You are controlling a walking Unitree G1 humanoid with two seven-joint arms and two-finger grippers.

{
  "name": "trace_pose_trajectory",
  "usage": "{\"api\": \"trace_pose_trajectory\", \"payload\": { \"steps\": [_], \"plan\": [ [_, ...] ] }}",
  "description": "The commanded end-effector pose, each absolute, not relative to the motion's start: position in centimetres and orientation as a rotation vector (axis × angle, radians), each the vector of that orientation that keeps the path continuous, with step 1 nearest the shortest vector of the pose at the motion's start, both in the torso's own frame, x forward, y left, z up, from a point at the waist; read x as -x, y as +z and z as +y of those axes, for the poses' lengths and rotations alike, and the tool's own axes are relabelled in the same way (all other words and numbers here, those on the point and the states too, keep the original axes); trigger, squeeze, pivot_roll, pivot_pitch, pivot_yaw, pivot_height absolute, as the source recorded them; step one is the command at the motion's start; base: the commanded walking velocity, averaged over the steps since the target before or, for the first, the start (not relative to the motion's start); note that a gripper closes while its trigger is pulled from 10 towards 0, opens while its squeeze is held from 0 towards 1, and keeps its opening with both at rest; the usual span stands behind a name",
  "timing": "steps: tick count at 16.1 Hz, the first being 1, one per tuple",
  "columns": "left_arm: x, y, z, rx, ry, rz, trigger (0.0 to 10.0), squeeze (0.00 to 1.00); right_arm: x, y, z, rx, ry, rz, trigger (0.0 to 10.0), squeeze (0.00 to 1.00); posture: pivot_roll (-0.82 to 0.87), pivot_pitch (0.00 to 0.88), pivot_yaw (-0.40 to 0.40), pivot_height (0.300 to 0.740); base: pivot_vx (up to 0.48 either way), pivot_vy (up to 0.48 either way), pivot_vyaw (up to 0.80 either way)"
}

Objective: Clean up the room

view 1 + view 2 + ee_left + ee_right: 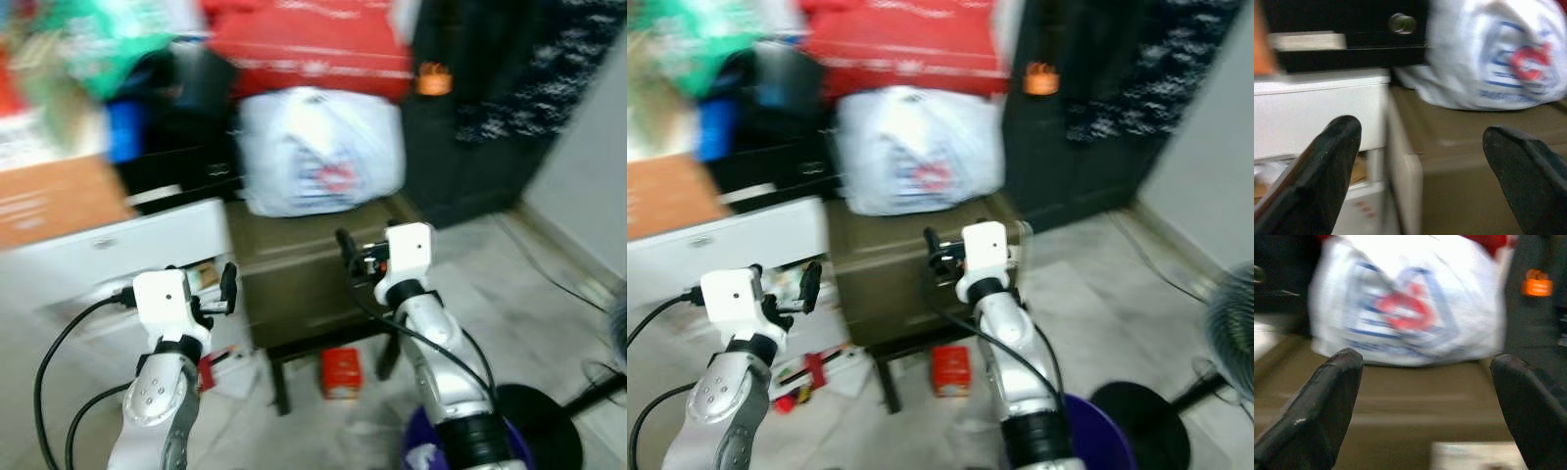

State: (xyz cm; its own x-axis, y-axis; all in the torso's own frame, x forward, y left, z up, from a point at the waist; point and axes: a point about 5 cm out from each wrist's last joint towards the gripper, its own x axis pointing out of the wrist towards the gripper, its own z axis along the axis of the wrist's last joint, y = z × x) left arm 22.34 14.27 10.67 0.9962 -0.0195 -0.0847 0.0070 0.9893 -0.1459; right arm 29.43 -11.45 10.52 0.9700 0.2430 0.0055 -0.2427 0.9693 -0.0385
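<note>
My left gripper [214, 290] and right gripper [359, 257] are raised before me, the fingers [1327, 166] of both spread wide and holding nothing. Under them, on the floor, lies a small red box [341, 373]. Ahead of the fingers, the white plastic bag [1405, 308] sits on the low brown table [304, 279].

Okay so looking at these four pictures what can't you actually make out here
- White plastic bag: its printed red and blue logo is blurred in every view, so the lettering is unreadable.
- Small red box on the floor under the brown table: too small and blurred in the eye views to read its label.
- Orange object on the dark cabinet: blurred, cannot tell what it is.
- Clutter beside the white drawer: partly hidden by the left gripper.
</note>
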Motion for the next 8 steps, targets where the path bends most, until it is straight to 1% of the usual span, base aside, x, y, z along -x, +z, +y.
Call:
{"api": "trace_pose_trajectory", "payload": {
  "steps": [1,3,4,5,6,8],
  "plan": [
    [-22.3,10.9,14.4,0.149,-0.01,0.085,10.0,0.0,-29.6,10.7,-11.7,0.03,0.229,-0.009,10.0,0.0,0.02,0.005,0.007,0.74,0.24,0.0,0.0],
    [-22.3,11.0,14.4,0.151,0.001,0.085,10.0,0.0,-29.4,10.9,-11.8,0.03,0.241,-0.018,10.0,0.0,0.02,0.012,-0.002,0.74,0.0,0.0,0.0],
    [-22.3,11.3,14.6,0.102,0.011,0.056,10.0,0.0,-29.3,11.0,-11.9,0.038,0.242,-0.021,10.0,0.0,0.02,0.012,-0.004,0.74,0.0,0.0,0.8],
    [-22.3,11.5,14.7,0.091,0.014,0.037,10.0,0.0,-29.3,11.1,-12.0,0.047,0.243,-0.024,10.0,0.0,0.02,0.014,-0.005,0.74,0.0,0.0,0.8],
    [-22.2,11.7,14.8,0.116,0.012,0.027,10.0,0.0,-29.3,11.1,-12.0,0.051,0.244,-0.026,10.0,0.0,0.02,0.011,-0.009,0.74,0.0,0.0,0.8],
    [-22.0,11.8,15.3,0.09,0.044,0.013,10.0,0.0,-29.4,11.2,-12.3,0.046,0.246,-0.028,10.0,0.0,0.02,0.01,-0.009,0.74,0.0,0.0,0.8]
  ]
}}
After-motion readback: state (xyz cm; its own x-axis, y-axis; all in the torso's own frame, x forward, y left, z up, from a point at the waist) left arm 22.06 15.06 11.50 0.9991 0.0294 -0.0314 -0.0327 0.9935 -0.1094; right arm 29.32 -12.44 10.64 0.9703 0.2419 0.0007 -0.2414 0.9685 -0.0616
